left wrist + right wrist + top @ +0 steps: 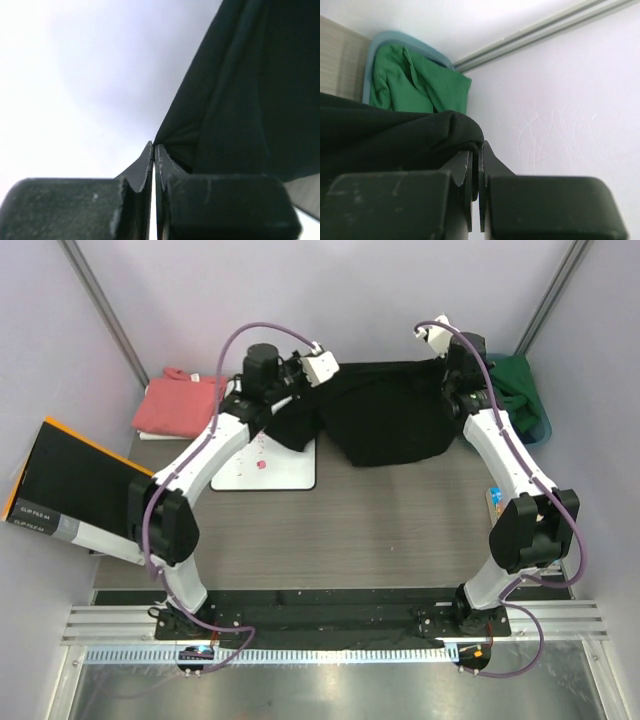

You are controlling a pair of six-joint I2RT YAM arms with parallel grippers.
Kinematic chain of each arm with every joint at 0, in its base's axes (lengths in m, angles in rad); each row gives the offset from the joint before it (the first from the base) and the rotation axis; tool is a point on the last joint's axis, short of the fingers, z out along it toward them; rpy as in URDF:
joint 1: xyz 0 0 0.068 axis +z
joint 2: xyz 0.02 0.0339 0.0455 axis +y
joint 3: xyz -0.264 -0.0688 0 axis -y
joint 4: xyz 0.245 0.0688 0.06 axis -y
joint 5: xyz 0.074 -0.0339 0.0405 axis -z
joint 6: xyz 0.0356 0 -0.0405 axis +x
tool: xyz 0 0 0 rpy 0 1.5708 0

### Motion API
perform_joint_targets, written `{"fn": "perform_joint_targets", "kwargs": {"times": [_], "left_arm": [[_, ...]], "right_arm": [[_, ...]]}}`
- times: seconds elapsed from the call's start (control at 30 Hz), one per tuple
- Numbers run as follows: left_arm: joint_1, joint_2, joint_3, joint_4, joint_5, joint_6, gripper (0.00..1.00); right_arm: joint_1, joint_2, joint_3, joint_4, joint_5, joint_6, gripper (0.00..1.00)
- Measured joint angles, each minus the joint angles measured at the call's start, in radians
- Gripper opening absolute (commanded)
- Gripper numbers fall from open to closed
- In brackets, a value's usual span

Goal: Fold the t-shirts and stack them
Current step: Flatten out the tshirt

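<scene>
Left hand (154, 150) pinched on black t-shirt (385, 420) corner, right hand (479, 150) clamped on its edge, both grips hidden from above

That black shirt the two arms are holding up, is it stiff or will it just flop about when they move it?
Probably very floppy: the black t-shirt sags in a belly between the left gripper and right gripper, which pinch its edges. It likely weighs little, since small fingertip pinches hold it.
</scene>
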Motion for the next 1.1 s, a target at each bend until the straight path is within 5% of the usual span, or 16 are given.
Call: {"fn": "perform_joint_targets", "kwargs": {"times": [0.4,0.7,0.83,1.1], "left_arm": [[0.056,-0.301,0.035,-0.479,0.15,0.312,0.0],[0.065,-0.148,-0.187,-0.615,0.201,0.518,0.0],[0.065,-0.007,-0.282,-0.498,0.148,0.505,0.0],[0.057,0.08,-0.468,0.112,-0.122,0.482,0.0]], "right_arm": [[0.002,-0.117,0.0,0.032,-0.22,0.006,0.01],[0.035,-0.041,-0.009,-0.105,-0.347,0.026,0.01],[0.068,-0.011,-0.031,-0.15,-0.357,0.025,0.01],[0.104,0.0,-0.05,-0.122,-0.297,0.027,0.01]]}}
